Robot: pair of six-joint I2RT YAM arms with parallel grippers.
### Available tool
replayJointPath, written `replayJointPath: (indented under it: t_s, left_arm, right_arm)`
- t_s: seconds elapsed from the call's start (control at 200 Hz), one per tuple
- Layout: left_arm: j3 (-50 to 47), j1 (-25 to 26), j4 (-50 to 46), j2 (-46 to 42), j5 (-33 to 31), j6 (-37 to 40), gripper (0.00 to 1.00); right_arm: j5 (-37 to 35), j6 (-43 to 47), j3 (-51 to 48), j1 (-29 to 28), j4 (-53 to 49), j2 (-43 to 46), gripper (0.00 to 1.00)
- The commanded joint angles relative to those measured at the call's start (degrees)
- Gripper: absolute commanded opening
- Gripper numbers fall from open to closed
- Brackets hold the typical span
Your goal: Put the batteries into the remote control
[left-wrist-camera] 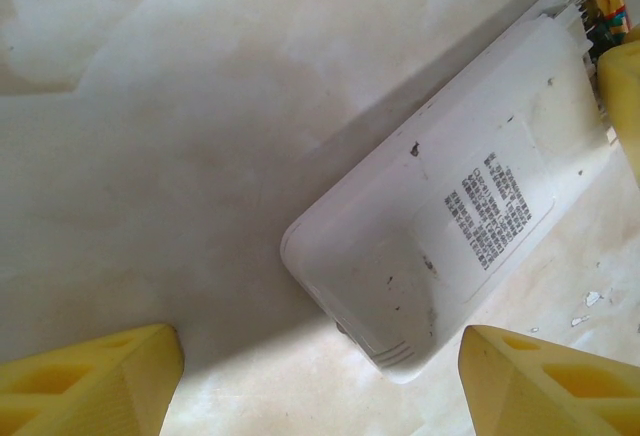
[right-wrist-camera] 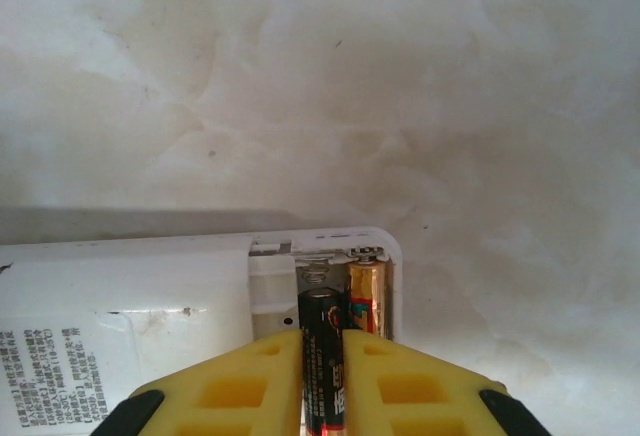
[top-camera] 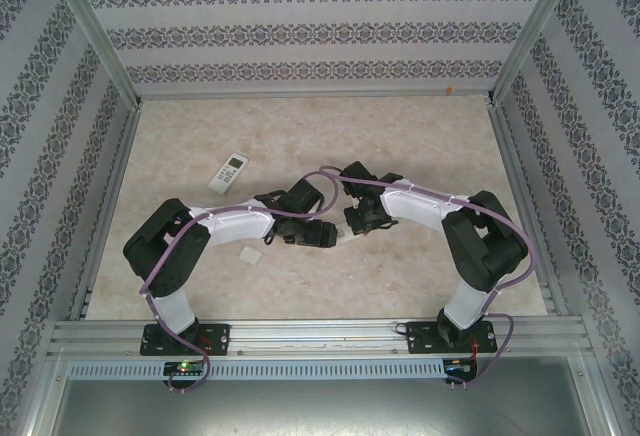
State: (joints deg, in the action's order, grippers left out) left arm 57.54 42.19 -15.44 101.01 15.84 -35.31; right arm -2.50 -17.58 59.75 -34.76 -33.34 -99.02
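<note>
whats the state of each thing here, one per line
remote: back up, battery bay open
gold battery: lying in the battery bay
dark battery: gripped, at the slot beside it
right pincer: shut on dark battery
left pincer: open, holding nothing
second remote: lying flat, untouched

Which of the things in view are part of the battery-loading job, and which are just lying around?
Part of the job:
- white remote, back up, compartment open
- orange-gold battery seated in it
- dark battery pinched in the right gripper

Lying about:
- second white remote, farther back on the left
- small flat white piece beside the left arm; maybe the cover, cannot tell
</note>
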Motion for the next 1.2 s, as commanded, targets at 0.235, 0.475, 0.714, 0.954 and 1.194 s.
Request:
replayJointPath:
  t_s: [0.235, 0.475, 0.714, 0.954, 1.194]
  left_arm:
    - [-0.8, -2.2, 0.5, 0.3, -5.7, 1.7, 0.76]
    - [-1.1, -2.2, 1.3, 0.3, -3.1, 2.2, 0.75]
    - [-1.1, -2.2, 1.6, 0.5, -2.8, 2.0, 0.75]
    - [-1.1, -2.2, 1.4, 0.5, -3.2, 1.9, 0.75]
    - [-1.1, -2.2, 1.3, 0.4, -3.4, 2.1, 0.75]
  right_arm:
    - [-0.2, -0.2, 2.3, -0.7, -3.0, 3.6, 0.22]
    - [0.6, -2.1, -1.2, -0.6, -2.8, 7.0, 0.23]
    - [1.9, -3.2, -3.2, -0.9, -1.4, 6.5, 0.23]
    - [2.1, -2.7, -2.5, -1.3, -0.9, 4.7, 0.19]
    - [0.6, -2.1, -2.9, -1.3, -0.9, 3.4, 0.20]
